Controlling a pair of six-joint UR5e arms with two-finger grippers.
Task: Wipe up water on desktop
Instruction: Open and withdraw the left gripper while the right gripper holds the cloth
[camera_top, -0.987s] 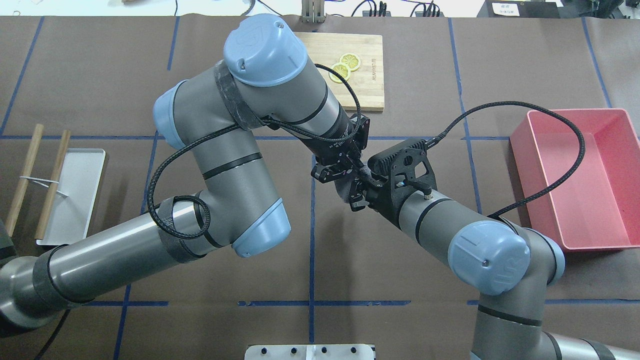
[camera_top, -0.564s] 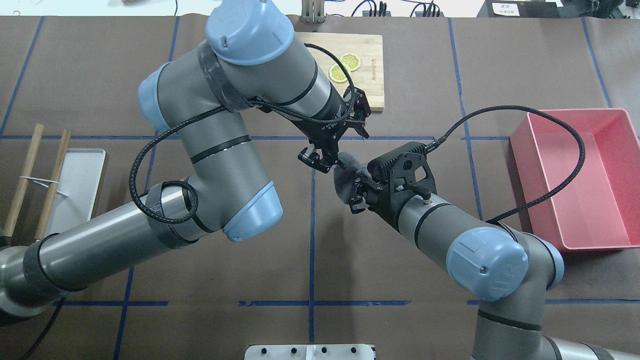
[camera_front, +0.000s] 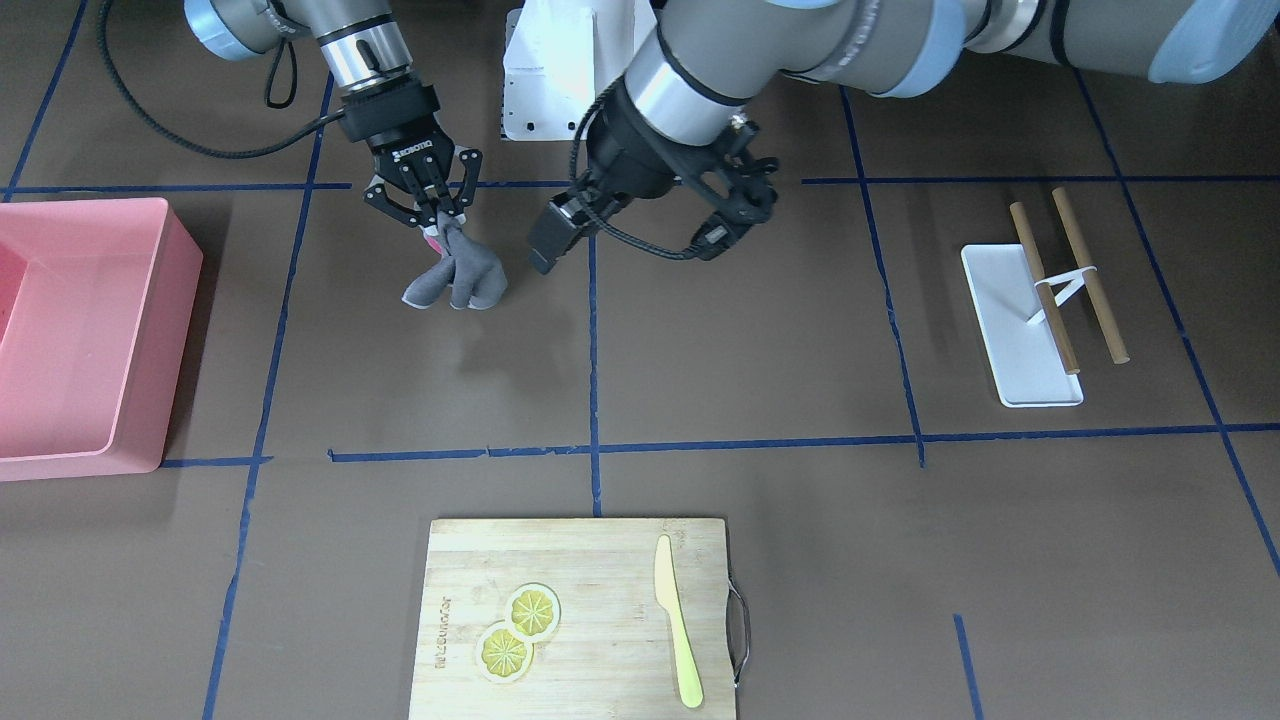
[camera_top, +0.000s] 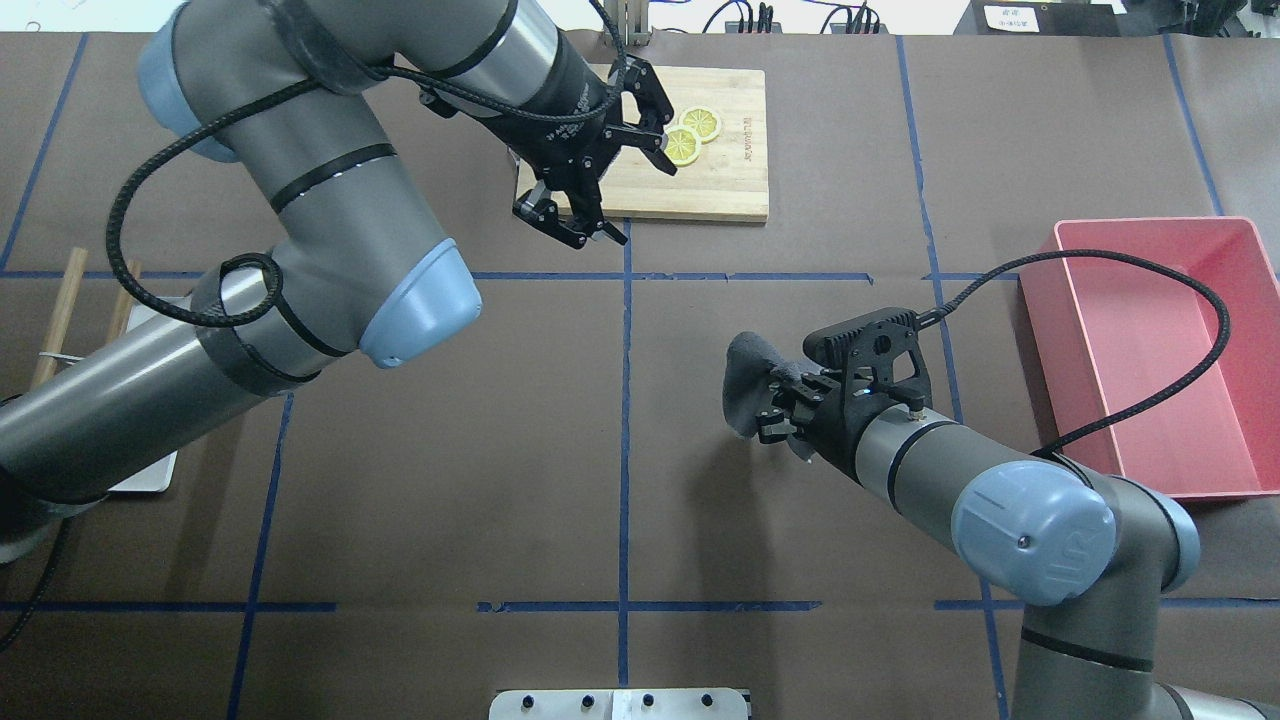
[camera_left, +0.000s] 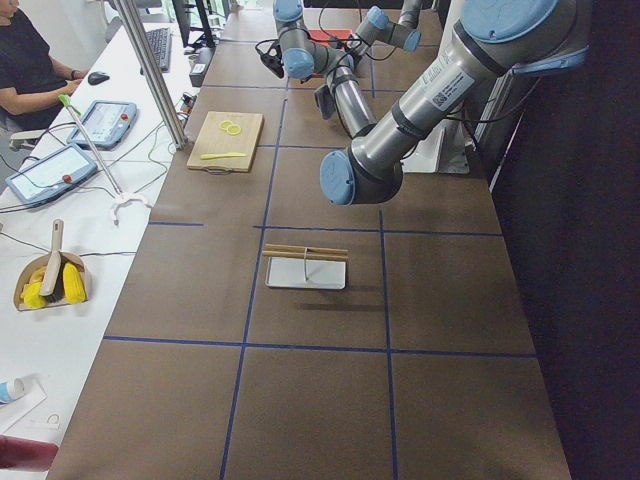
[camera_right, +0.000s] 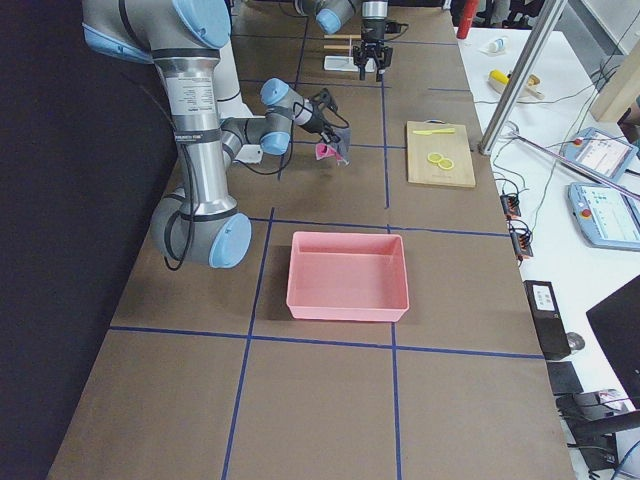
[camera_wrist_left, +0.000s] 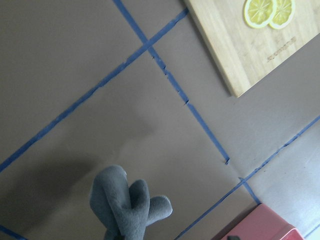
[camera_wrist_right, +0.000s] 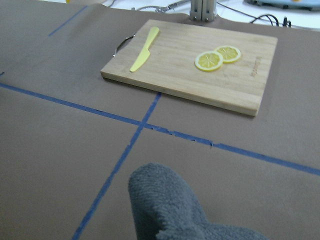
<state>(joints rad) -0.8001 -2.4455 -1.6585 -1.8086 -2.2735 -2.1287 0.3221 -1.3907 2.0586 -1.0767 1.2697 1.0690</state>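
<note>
My right gripper (camera_top: 772, 408) is shut on a grey cloth (camera_top: 745, 385), which hangs bunched from its fingers over the dark-brown desktop (camera_top: 450, 480), right of the centre tape line. The same gripper (camera_front: 440, 225) and cloth (camera_front: 460, 278) show in the front view, and the cloth shows in the left wrist view (camera_wrist_left: 127, 205) and the right wrist view (camera_wrist_right: 170, 210). My left gripper (camera_top: 632, 195) is open and empty, raised over the desktop, short of the cutting board (camera_top: 735, 180). It also shows in the front view (camera_front: 745, 205). I see no water on the desktop.
A pink bin (camera_top: 1040, 290) stands at the right. The wooden cutting board carries two lemon slices (camera_front: 518, 628) and a yellow knife (camera_front: 675, 620). A white tray (camera_front: 1010, 330) with two wooden sticks (camera_front: 1085, 270) lies at the left, partly hidden by my left arm in the overhead view.
My left gripper, which met the right one at the cloth, has pulled away toward the cutting board, open. My right gripper has carried the cloth to the right and nearer the robot.
</note>
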